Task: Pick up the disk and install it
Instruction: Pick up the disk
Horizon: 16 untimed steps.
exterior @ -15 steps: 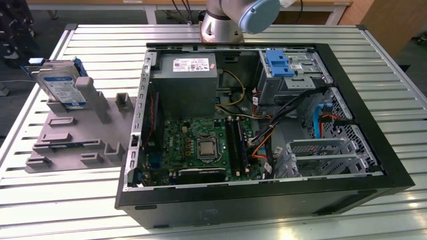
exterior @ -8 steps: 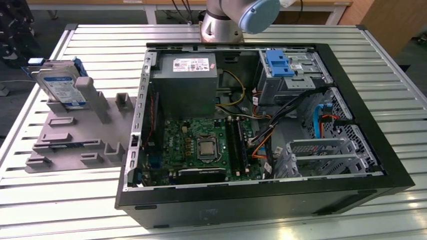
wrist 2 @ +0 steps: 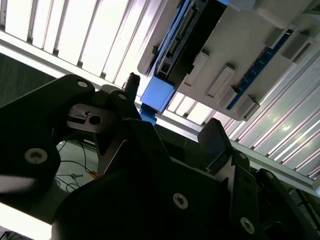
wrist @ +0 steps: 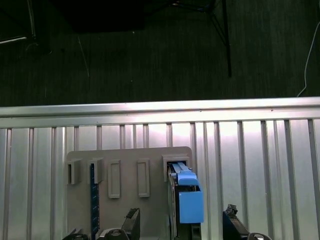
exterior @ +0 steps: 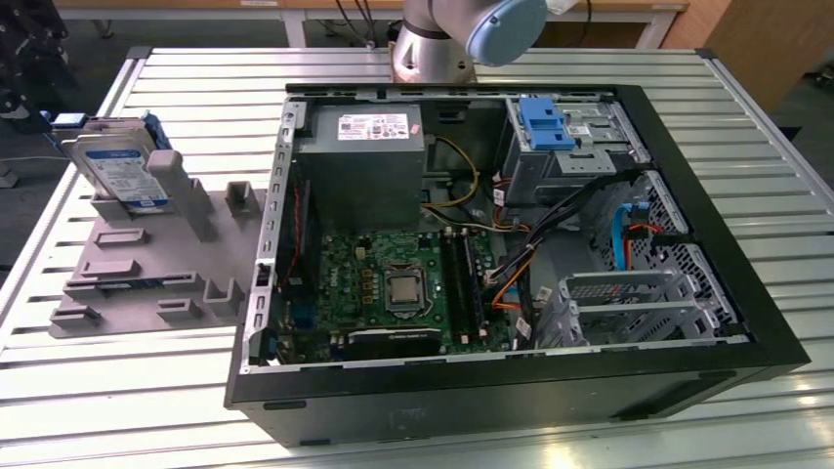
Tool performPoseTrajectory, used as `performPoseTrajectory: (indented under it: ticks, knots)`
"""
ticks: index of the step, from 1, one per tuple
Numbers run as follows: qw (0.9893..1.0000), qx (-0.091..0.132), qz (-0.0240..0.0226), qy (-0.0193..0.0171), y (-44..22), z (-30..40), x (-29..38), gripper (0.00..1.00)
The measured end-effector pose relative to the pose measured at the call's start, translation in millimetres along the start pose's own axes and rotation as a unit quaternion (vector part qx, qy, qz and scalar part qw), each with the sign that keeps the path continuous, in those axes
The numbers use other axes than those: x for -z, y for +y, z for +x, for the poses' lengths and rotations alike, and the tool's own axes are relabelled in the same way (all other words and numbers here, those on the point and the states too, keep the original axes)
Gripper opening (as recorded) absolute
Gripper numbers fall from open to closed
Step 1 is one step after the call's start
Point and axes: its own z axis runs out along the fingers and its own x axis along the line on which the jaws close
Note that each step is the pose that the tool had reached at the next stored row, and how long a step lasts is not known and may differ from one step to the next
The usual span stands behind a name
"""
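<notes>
The flat rectangular silver-metal disk [exterior: 117,168] w/ white-and-blue label and blue side rails stands on edge, long axis upright, in a slot of the grey plastic holder [exterior: 150,269], at the exterior view's left of the open black PC case [exterior: 729,337]. In the first wrist view its thin blue-railed edge faces the gripper [wrist: 181,217], centred btwn the fingertips [wrist: 131,216]. These are spread wide, empty, clear of both broad faces.

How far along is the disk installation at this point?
Nothing looks done: the disk stands upright in the grey holder beside the open computer case. In hand: nothing; in the first wrist view the gripper hangs above the disk, fingers apart. Pickup and installation are left.
</notes>
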Motion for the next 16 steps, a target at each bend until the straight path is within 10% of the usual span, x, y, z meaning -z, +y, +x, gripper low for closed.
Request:
performPoseTrajectory:
  ticks: [16]
  knots:
    - [1.0, 0.0, 0.0005, 0.0, 2.3, 0.2, -4.8, 0.74]
